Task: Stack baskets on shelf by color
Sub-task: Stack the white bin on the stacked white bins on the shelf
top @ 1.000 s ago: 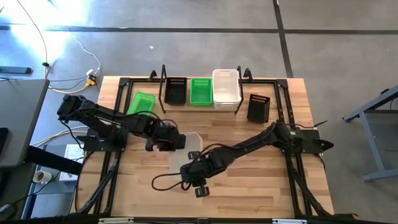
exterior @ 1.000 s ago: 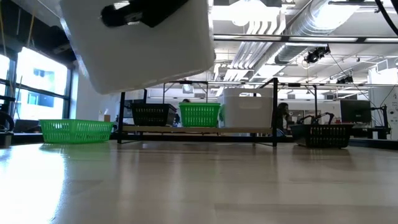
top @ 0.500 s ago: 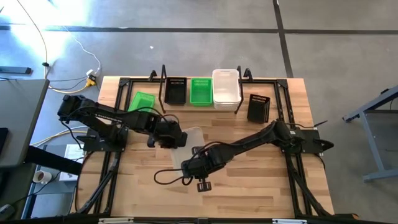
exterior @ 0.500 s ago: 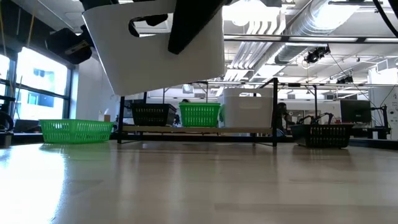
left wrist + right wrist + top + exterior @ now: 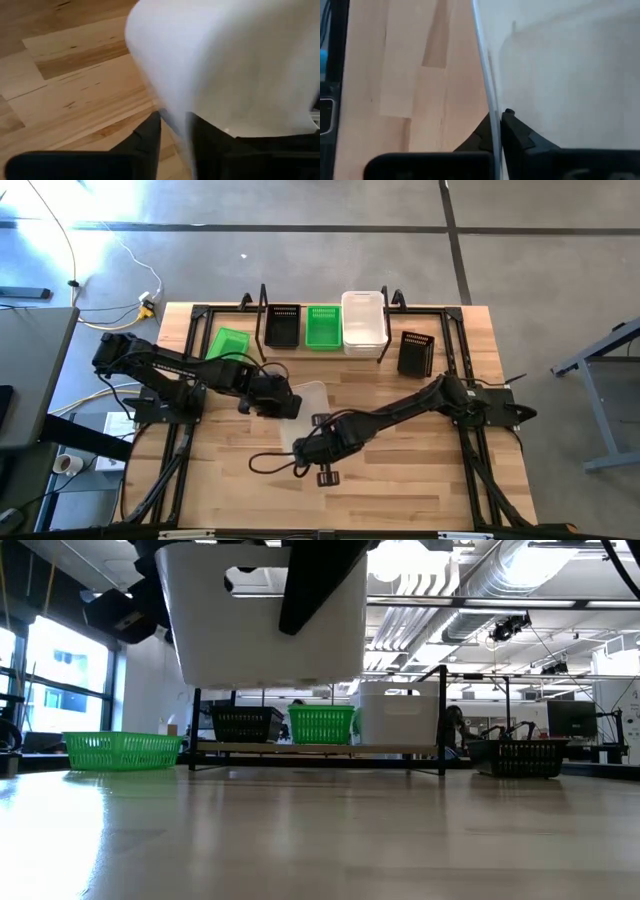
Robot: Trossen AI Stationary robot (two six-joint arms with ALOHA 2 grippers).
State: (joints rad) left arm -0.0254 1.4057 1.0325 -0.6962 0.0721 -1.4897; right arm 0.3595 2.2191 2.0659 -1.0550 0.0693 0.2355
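Note:
A white basket (image 5: 306, 412) hangs upright and level above the middle of the table, also seen in the low view (image 5: 262, 630). My right gripper (image 5: 496, 127) is shut on its wall at the near side (image 5: 303, 442). My left gripper (image 5: 174, 140) stands open at the basket's left side (image 5: 288, 404), one finger on either side of its wall. On the shelf (image 5: 325, 350) at the far edge sit a black basket (image 5: 282, 326), a green basket (image 5: 322, 327) and white baskets (image 5: 364, 322). My right gripper pinches the white basket's thin wall (image 5: 492, 107) between its two fingers, one on each face. It comes from the table's near right side. The basket is lifted clear of the table and hangs upright. My left gripper: whether its fingers still touch the wall (image 5: 176, 127) I cannot tell.
A green basket (image 5: 225, 345) lies on the table left of the shelf, and a black mesh basket (image 5: 415, 353) stands right of it. A black metal frame runs along the table's edges. Bare wood lies under the hanging basket and toward the near edge.
The white basket, tilted a second ago, has swung level and shifted slightly toward the table's right. My right gripper has come up to its near side and taken hold of the wall. My left gripper has stayed at the basket's left side.

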